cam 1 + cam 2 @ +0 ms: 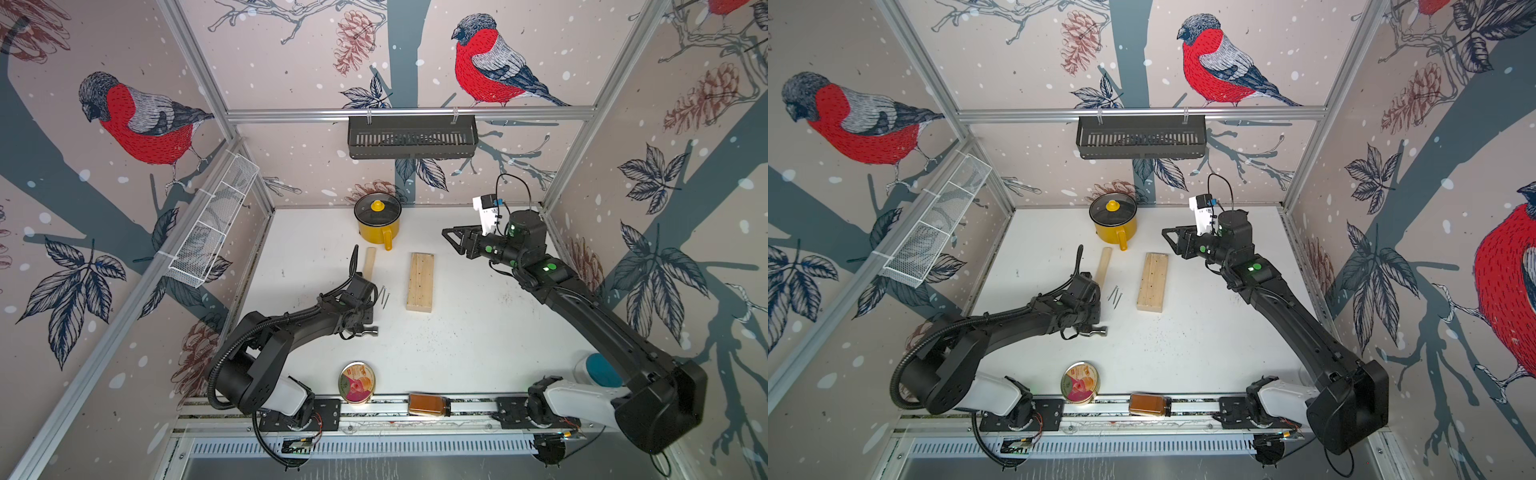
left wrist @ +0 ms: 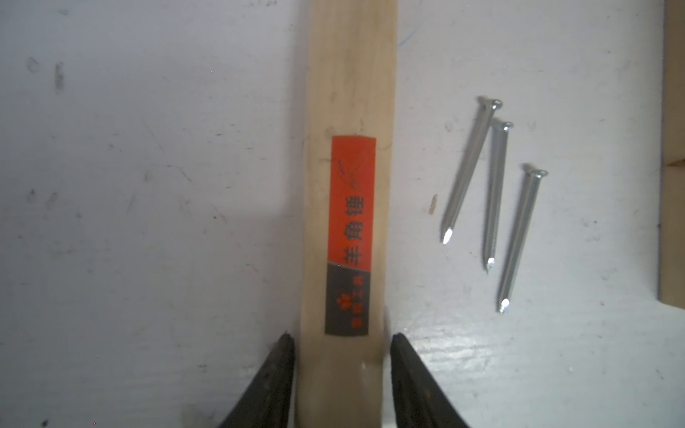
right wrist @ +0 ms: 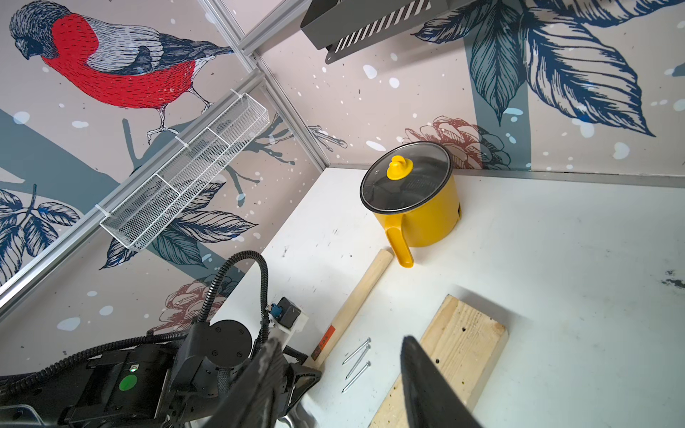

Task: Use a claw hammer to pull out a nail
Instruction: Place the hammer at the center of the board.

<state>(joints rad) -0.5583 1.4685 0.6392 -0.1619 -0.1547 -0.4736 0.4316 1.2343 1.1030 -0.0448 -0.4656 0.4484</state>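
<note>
**Left gripper [image 2: 340,344] astride the hammer handle, not clamped**

Top views. In both top views the claw hammer [image 1: 369,261] lies flat on the white table [image 1: 478,340]. Its handle end points toward the yellow pot [image 1: 377,224], and its steel head [image 1: 370,331] shows from under the left wrist. The left arm is bent low over the handle, so we cannot see its fingertips from here. Three loose nails [image 1: 384,296] lie between the handle and the wooden block [image 1: 420,281]. The right gripper [image 1: 451,241] hangs high, well apart from all of these. We judge it is parked there to leave the block side free.

Left wrist. The fingers [image 2: 274,385] stand one on each side of the handle, just past the dark end of the orange-and-black label [image 2: 350,237]. A thin strip of table shows on both sides, so the opening is narrow and nothing is gripped. We judge that a hold this near the head would steady the heavy end but give little leverage for prying.

Right wrist. The right fingers [image 3: 426,378] are spread and empty, and the camera looks down over the block. The block's top shows dark holes, and we see no nail standing in it. With three nails lying free, we judge the pulling may be finished, but we cannot confirm this.
</note>
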